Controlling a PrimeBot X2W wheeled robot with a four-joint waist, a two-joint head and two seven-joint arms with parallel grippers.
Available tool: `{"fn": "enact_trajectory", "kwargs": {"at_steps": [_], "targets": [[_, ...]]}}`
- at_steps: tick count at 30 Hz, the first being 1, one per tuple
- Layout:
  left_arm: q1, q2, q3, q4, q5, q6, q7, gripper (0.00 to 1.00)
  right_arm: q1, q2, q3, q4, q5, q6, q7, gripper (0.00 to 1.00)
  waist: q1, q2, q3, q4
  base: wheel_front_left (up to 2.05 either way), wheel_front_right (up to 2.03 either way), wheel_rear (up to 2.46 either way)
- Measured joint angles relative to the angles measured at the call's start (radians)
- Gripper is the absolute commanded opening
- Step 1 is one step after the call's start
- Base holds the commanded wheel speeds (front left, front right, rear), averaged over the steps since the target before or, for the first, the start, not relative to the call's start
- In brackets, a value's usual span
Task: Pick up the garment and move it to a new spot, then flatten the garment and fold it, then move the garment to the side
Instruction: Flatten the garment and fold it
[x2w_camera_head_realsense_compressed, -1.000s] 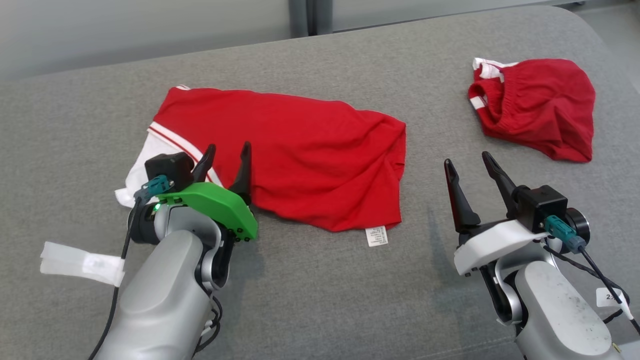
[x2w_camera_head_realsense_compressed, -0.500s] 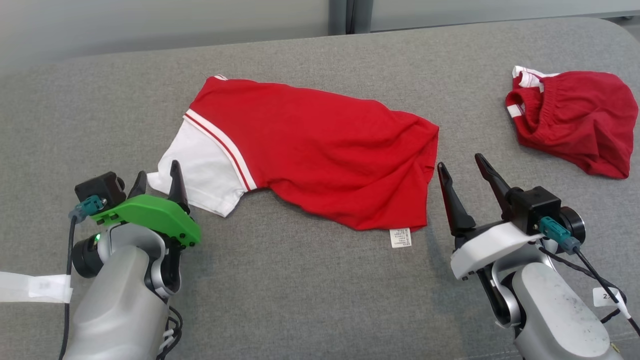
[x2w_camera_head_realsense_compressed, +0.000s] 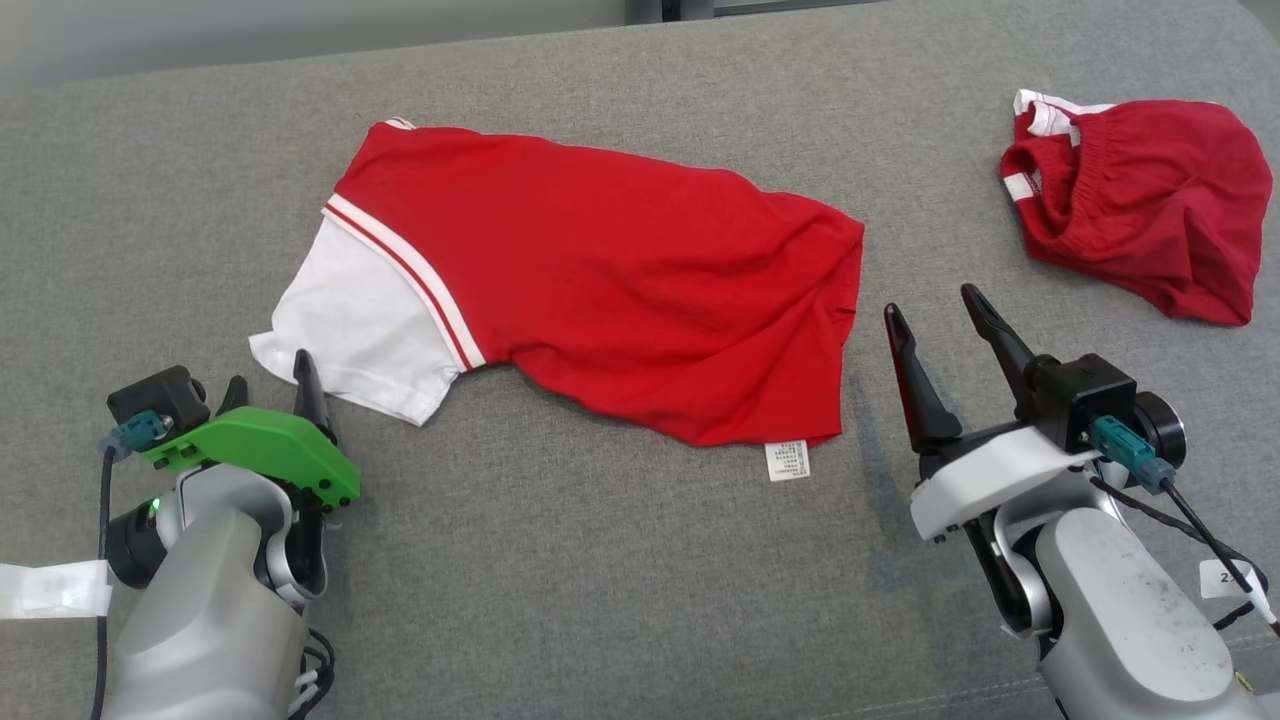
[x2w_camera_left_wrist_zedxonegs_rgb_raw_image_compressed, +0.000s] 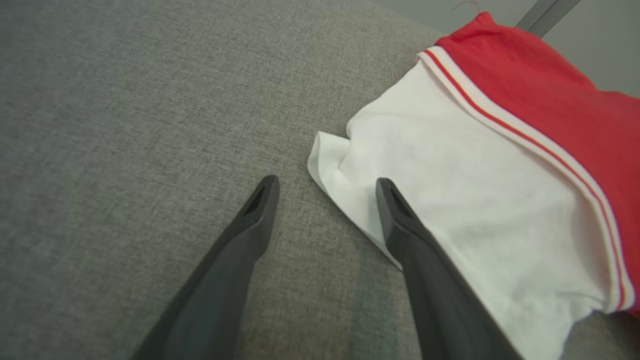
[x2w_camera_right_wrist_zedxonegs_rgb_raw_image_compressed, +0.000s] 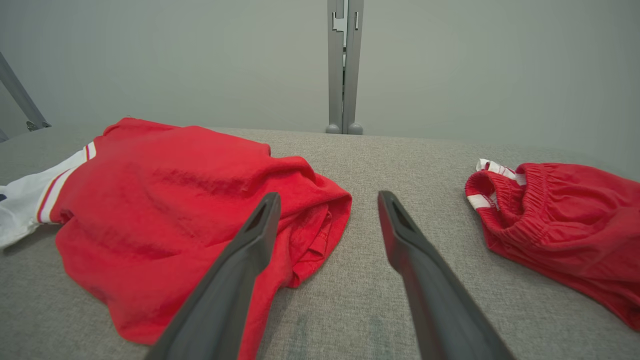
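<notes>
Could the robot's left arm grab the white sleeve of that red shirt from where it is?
Probably yes: the left fingers stand open right beside the white sleeve of the red fabric shirt, and nothing lies between them.

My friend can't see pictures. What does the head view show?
A red shirt with a white sleeve lies on a grey cushion. The open left gripper points at the sleeve, the open right gripper sits beside the shirt's other end, and red shorts lie crumpled far right.
</notes>
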Motion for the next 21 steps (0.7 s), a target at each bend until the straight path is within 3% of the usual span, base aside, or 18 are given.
{"fn": "enact_trajectory", "kwargs": {"at_steps": [15, 17, 18, 20, 21], "targets": [[-0.059, -0.017, -0.014, 0.063, 0.002, 0.001, 0.0, 0.97, -0.016, 0.0, 0.019, 0.0, -0.005, 0.009, 0.003, 1.0, 0.0, 0.0, 0.015, -0.015, 0.0, 0.0, 0.0], [-0.065, -0.016, -0.01, 0.072, 0.002, 0.003, 0.0, 0.71, -0.02, -0.001, 0.02, -0.001, -0.007, 0.01, 0.006, 1.0, 0.0, 0.0, 0.018, -0.021, 0.0, 0.0, 0.0], [-0.071, -0.014, -0.006, 0.077, 0.002, 0.003, 0.0, 0.49, -0.02, -0.001, 0.021, -0.001, -0.008, 0.013, 0.008, 1.0, 0.0, 0.0, 0.02, -0.025, 0.0, 0.0, 0.0], [-0.081, -0.013, -0.001, 0.09, 0.002, 0.004, 0.0, 0.24, -0.02, -0.002, 0.018, -0.001, -0.008, 0.013, 0.009, 1.0, 0.0, 0.0, 0.022, -0.031, 0.0, 0.0, 0.0], [-0.083, -0.014, 0.0, 0.09, 0.002, 0.004, 0.0, 0.04, -0.02, -0.004, 0.015, -0.001, -0.008, 0.013, 0.009, 1.0, 0.0, 0.0, 0.024, -0.032, 0.0, 0.0, 0.0]]}}
